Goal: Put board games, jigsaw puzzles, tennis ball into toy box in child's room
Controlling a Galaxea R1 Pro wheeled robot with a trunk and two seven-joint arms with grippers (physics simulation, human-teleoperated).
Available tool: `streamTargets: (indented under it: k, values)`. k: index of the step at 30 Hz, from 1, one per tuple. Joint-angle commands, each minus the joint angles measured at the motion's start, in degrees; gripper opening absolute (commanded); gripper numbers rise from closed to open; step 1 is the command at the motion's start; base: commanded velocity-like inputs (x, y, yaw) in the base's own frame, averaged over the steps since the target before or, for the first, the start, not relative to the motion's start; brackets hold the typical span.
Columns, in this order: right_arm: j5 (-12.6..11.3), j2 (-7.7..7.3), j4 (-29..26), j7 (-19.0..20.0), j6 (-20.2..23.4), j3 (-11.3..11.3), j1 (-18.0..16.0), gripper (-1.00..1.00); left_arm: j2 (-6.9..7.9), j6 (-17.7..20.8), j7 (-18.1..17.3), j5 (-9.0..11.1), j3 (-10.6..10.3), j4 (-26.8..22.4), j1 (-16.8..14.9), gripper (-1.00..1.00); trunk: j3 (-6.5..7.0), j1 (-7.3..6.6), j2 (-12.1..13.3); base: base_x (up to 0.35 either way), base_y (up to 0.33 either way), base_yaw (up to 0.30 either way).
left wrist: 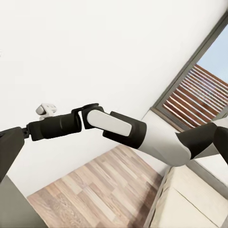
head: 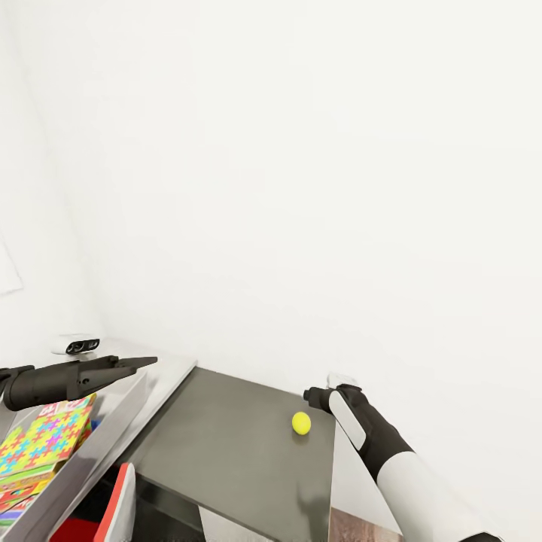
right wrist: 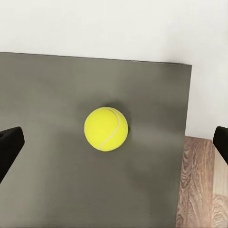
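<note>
Head view: the tennis ball (head: 301, 423) lies alone on the dark grey section of the table (head: 226, 452), near that section's far right corner, clear of both edges.
Right gripper (head: 310, 394): hovers just beside and above the ball, at the right edge of the dark section; not touching it.
Right wrist view: the ball (right wrist: 106, 128) sits centred between the two dark fingertips (right wrist: 9, 147), which stand wide apart at either side; dark tabletop beneath, wood floor (right wrist: 202, 185) past the table edge.
Left gripper (head: 143, 362): held over the toy box (head: 113, 429) at the table's pale end; jaws read as wide open, holding nothing visible.
Toy box contents: one jigsaw puzzle (head: 45, 440) with bright mosaic face lies inside, more printed boxes under and beside it; exact titles not legible.
Left wrist view: the right forearm (left wrist: 118, 128) crosses the frame; floor and bed (left wrist: 190, 199) beyond.
Step in hand: judged to be the approach to pick the ball.
Next move: lower the right gripper straight down, close gently around the ball's middle; a round ball may roll off toward the near edge if nudged off-centre.
</note>
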Motion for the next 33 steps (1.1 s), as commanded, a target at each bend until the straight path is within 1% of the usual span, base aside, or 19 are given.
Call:
streamTargets:
  k: [1,9,11,13,15,16,17,18,19,20,21,23,25,27,28,29,31,33]
  values:
    - [-0.6,-0.03,-0.1,-0.6,0.1,0.2,0.0,1.0,0.02,0.6,-0.2,0.0,0.0,0.0,0.0,1.0,-0.12,0.02,-0.1,0.0,0.0,0.0]
    - [-0.6,-0.03,-0.1,-0.6,0.1,0.1,-0.1,1.0,0.0,0.8,-0.2,0.0,-0.1,0.0,0.0,1.0,-0.86,0.02,-0.1,0.0,0.0,0.0]
    - [-0.6,-0.03,-0.1,-0.6,0.1,0.1,-0.1,1.0,-0.21,1.3,-0.2,-0.1,-0.4,0.0,-0.5,1.0,-1.04,0.02,-0.1,0.0,0.0,0.0]
    - [-0.6,-0.03,-0.1,-0.6,0.1,0.1,-0.1,1.0,-0.84,1.8,-0.2,-0.3,-0.8,-0.1,-0.9,1.0,-1.22,0.02,-0.1,0.0,0.0,0.0]
    - [-0.6,-0.03,-0.1,-0.6,0.1,0.1,-0.1,1.0,-1.68,2.3,-0.2,-0.4,-1.1,-0.1,-2.5,1.0,-1.41,0.02,-0.1,0.0,0.0,0.0]
    - [-0.6,-0.03,-0.1,-0.6,0.1,0.1,-0.1,1.0,-1.85,2.3,-0.2,-0.6,-1.2,-0.1,-3.3,1.0,-1.5,0.02,-0.1,0.0,0.0,0.0]
    - [-0.6,-0.03,-0.1,-0.6,0.1,0.1,-0.1,1.0,-2.15,2.4,-0.2,-0.9,-1.3,-0.1,-5.1,1.0,-1.59,0.02,-0.1,0.0,0.0,0.0]
    - [-0.6,-0.03,-0.1,-0.5,0.1,0.1,-0.1,1.0,-2.38,2.5,0.4,-1.1,-1.3,-0.1,-5.9,1.0,-1.68,0.02,-0.1,0.0,0.0,0.0]
    - [-0.6,-0.03,-0.1,-0.5,0.1,0.1,-0.2,1.0,-3.06,2.5,2.5,-1.4,-1.5,-0.1,-7.5,1.0,-1.77,0.02,-0.1,0.0,0.0,0.0]
    - [-0.6,-0.03,-0.1,-0.5,0.1,0.1,-0.2,1.0,-3.48,2.5,3.6,-1.6,-1.7,-0.1,-8.3,1.0,-1.86,0.02,-0.1,0.0,0.0,0.0]
    - [-0.6,-0.03,-0.2,-0.5,0.1,0.1,-0.2,1.0,-4.4,2.6,5.7,-1.7,-2.1,-0.1,-9.5,1.0,-1.96,0.02,-0.1,0.0,0.0,0.0]
    - [-0.6,-0.03,-0.2,-0.5,0.1,0.1,-0.2,1.0,-5.33,2.6,7.3,-1.9,-2.7,-0.1,-10.8,1.0,-2.14,0.02,-0.1,0.0,0.0,0.0]
    - [-0.6,-0.03,-0.2,-0.4,0.1,0.1,-0.2,1.0,-6.59,2.8,9.3,-2.1,-4.6,-0.1,-13.9,1.0,-2.32,0.02,-0.1,0.0,0.0,0.0]
    - [-0.6,-0.03,-0.3,-0.4,0.1,0.1,-0.2,1.0,-6.92,2.9,9.8,-2.2,-6.0,-0.1,-15.3,1.0,-2.5,0.02,-0.1,0.0,0.0,0.0]
    - [-0.6,-0.03,-0.7,-0.4,0.2,0.1,-0.2,1.0,-7.13,2.9,10.2,-2.3,-7.5,-0.1,-16.6,1.0,-2.6,0.02,-0.1,0.0,0.0,0.0]
    - [-0.6,-0.03,-0.9,-0.4,0.2,0.1,-0.2,1.0,-7.23,2.9,10.4,-2.3,-8.2,-0.1,-17.1,1.0,-2.69,0.02,-0.1,0.0,0.0,0.0]
    - [-0.6,-0.03,-1.8,-0.3,0.2,0.2,-0.1,1.0,-7.64,2.9,10.7,-2.3,-10.7,-0.1,-18.6,1.0,-2.87,0.02,-0.1,0.0,0.0,0.0]
    - [-0.6,-0.05,-2.0,-0.3,0.2,0.2,-0.1,1.0,-7.96,2.9,10.8,-2.3,-11.8,-0.1,-19.0,1.0,-3.05,0.02,-0.1,0.0,0.0,0.0]
